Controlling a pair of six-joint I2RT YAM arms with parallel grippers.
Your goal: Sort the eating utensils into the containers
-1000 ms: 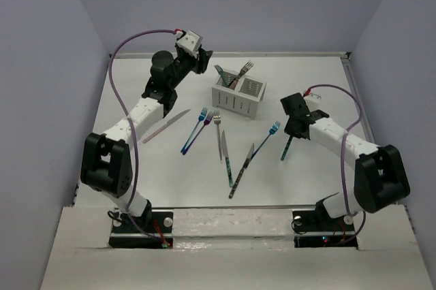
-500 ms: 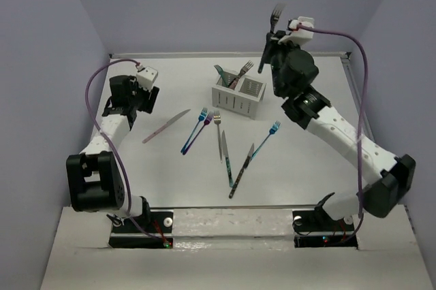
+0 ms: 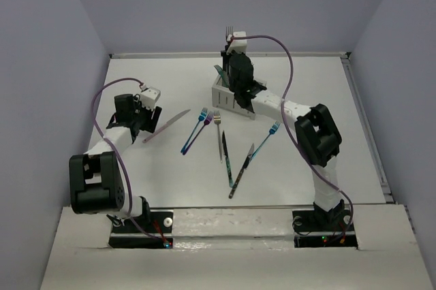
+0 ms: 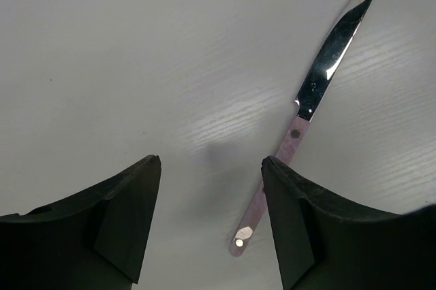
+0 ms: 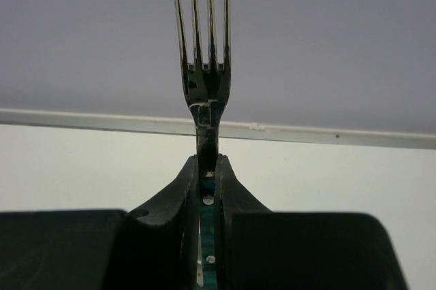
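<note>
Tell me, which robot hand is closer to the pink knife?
Left. The left hand hangs open just above the pink knife, at its handle end. The right hand is far away, up by the white caddy, holding a fork.

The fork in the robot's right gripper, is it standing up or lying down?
Standing up. The right gripper is shut on the fork by its handle, and the four tines point straight up.

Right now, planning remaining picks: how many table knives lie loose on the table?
3: a pink-handled silver knife by the left gripper; a teal-handled dark knife and an iridescent knife at centre.
</note>
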